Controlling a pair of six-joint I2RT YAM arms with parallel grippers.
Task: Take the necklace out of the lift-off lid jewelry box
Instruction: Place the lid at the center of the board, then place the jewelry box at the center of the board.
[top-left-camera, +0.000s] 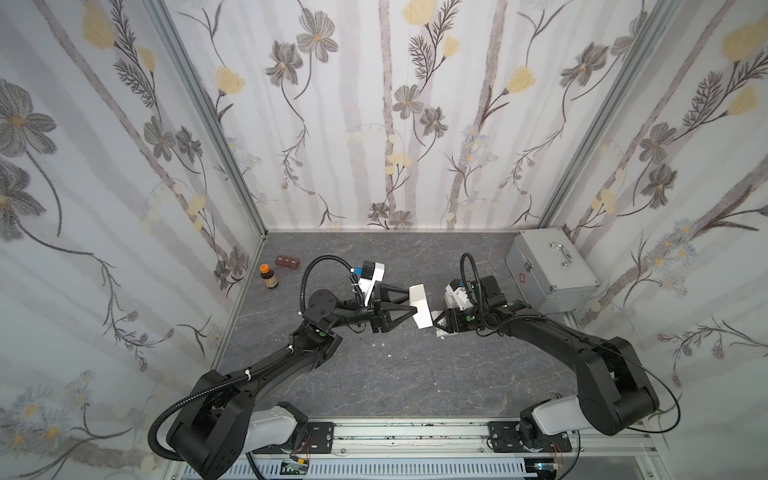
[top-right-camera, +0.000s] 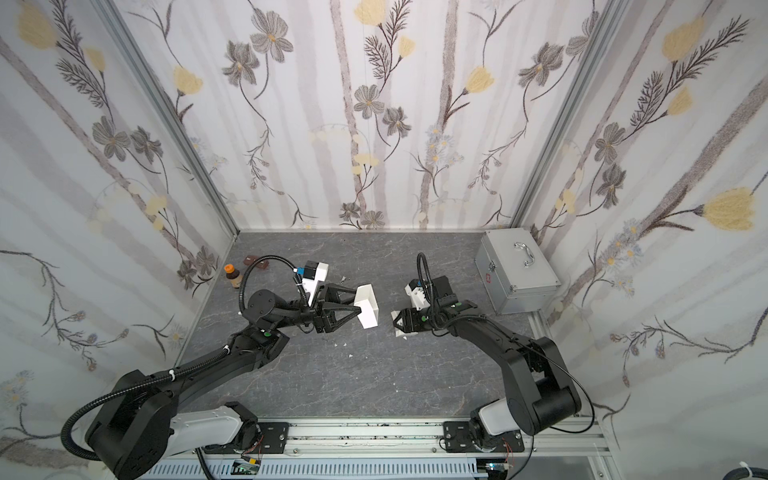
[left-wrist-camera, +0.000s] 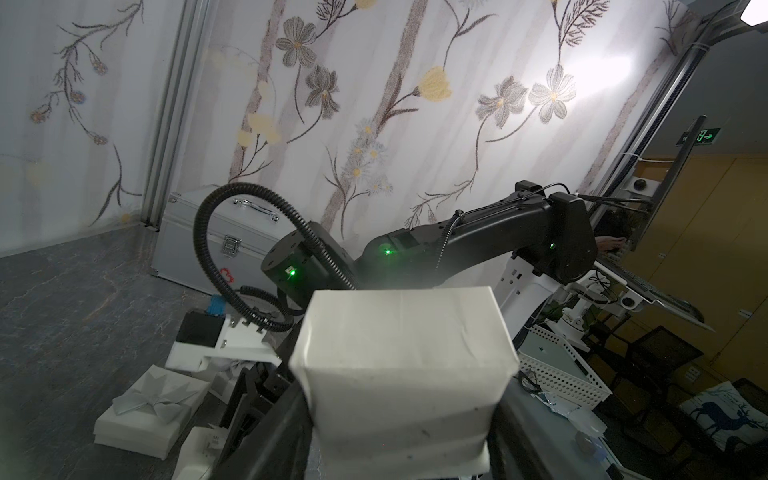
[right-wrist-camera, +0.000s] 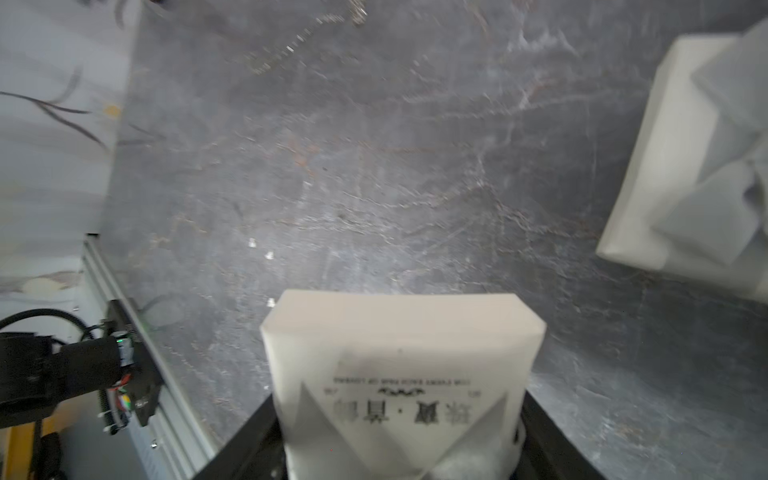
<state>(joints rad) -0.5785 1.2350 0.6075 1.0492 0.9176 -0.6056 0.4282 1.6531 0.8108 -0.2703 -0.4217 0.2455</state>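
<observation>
My left gripper is shut on the white jewelry box, which it holds off the table, tipped on its side; the box fills the left wrist view. The box's lid, white with a paper bow, lies on the table beside my right gripper and also shows at the edge of the right wrist view. My right gripper is shut on a white printed insert. A thin glinting chain, apparently the necklace, lies blurred on the dark tabletop ahead of the right gripper.
A silver metal case stands at the back right corner. A small brown bottle and a brown block sit at the back left. White crumbs dot the middle of the table. Patterned walls close three sides.
</observation>
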